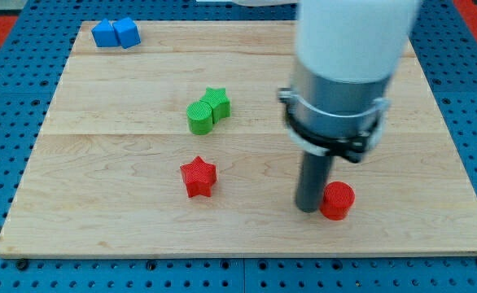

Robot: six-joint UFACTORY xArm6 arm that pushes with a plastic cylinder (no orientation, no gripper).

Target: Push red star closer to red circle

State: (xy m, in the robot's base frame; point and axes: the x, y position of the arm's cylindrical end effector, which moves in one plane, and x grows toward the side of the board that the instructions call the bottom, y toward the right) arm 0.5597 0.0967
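The red star point(198, 177) lies flat on the table point(100, 163), a little toward the view's left of the middle and in the lower half of the board, with bare wood all round it. My tip point(307, 209) stands well apart from it, off to the view's right and slightly lower in the view, so the star is on the tip's left with open wood between them. There is no hand on this arm, only the straight dark rod, so nothing is held and there is no wide or narrow state to tell. The tip rests just beside the red circle point(337, 200), at that block's left edge, and looks to be touching it or very nearly so; the picture does not let me say which. The red circle therefore sits on the far side of the tip from the red star, near the view's bottom right part of the board. Above the red star, toward the view's top, a green star point(216, 101) and a green rounded block point(199, 116) lie pressed together, the star at the upper right of the pair. In the board's top left corner two blue blocks point(115, 33) sit touching each other side by side; their exact shapes are hard to make out.
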